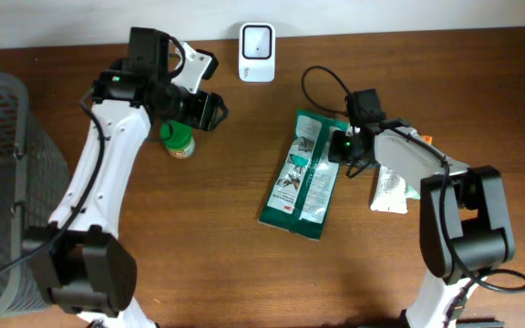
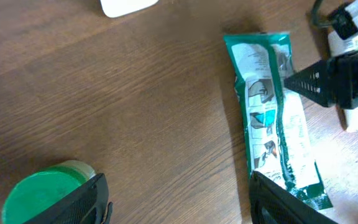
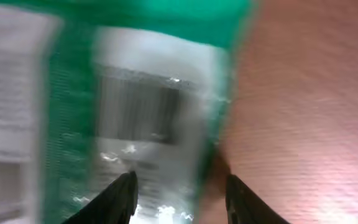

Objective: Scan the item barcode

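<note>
Right tool (image 1: 338, 146): low over the far right corner of the green packet (image 1: 299, 178). Fingers (image 3: 120, 196) stand part-way apart, with the packet's right edge lying between them. The wrist view is blurred, so I cannot tell whether they pinch the film or only straddle it.

Barcode (image 3: 138, 112): face up, just ahead of the fingertips at the packet's far end.

Packet: flat on the desk (image 1: 244, 264), right of centre. Its long axis runs from the far edge toward the near edge, the near end leaning a little left. A white pouch (image 1: 390, 191) lies just beside it under the right arm.

Scanner (image 1: 257, 52): white, at the middle of the far edge, beyond the packet's far end and left of the right tool. Judgement: the barcode end is already the end nearest the scanner, so the carry goes far and left.

Left tool (image 1: 210, 109): released, jaws wide with nothing between them. It hovers near the far edge just beside a green-lidded jar (image 1: 179, 140), well apart from the packet. The right arm is clearly the nearer.
</note>
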You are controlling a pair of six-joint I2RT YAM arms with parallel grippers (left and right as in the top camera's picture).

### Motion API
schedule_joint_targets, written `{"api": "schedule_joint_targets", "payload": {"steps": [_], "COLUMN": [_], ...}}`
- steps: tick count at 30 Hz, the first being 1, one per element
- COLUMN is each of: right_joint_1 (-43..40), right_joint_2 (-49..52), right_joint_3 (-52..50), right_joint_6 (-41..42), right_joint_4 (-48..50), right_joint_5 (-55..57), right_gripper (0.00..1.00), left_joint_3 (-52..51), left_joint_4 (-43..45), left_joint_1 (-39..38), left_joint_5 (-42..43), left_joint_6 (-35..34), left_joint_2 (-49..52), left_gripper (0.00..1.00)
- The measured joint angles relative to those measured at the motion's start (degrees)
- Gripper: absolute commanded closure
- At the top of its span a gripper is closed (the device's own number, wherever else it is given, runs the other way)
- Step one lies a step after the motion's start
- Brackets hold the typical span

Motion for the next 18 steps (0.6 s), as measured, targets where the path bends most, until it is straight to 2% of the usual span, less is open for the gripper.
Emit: {"api": "schedule_joint_targets", "payload": {"steps": [2,6,8,9,13,14,15,18], "right_joint_1": [4.44,11.06,9.51,8.0,-1.4,-2.21,-2.58,-2.6], "right_joint_2": [0.66,1.05,1.05,1.05,-0.7,-1.03,-1.09,-1.11], "right_joint_3": [0.02,0.02,1.25,3.19,14.4,14.64,14.67,14.67], "right_joint_6": [-5.53,-9.88,-9.51,-8.41,-1.92,-1.22,-0.81,-0.79], "right_joint_4": [3.04,3.54,0.15,-3.23,-15.58,-16.94,-18.88,-21.18], "right_joint_5": [-4.11,-7.04,-9.03,-9.84,-11.65,-12.37,-12.85,-13.6], "right_gripper": [0.56,0.53,0.52,0.52,0.53,0.53,0.53,0.53], "left_joint_3": [-0.02,-0.02,-0.07,-0.17,-5.95,-8.33,-12.2,-18.21], "left_joint_4": [-0.04,-0.83,-1.03,-0.98,1.38,3.37,5.2,14.1], "left_joint_1": [-0.02,-0.02,-0.33,-0.55,-4.57,-5.7,-7.3,-8.76], "left_joint_5": [0.0,-0.02,0.0,-0.02,-0.09,-0.04,0.0,5.9], "left_joint_6": [0.0,0.02,-1.16,-2.6,-18.38,-23.04,-29.75,-37.79], "left_joint_2": [0.61,0.61,0.61,0.63,0.92,1.4,2.67,6.62], "left_gripper": [0.29,0.29,0.36,0.44,0.96,1.0,1.0,1.0]}}
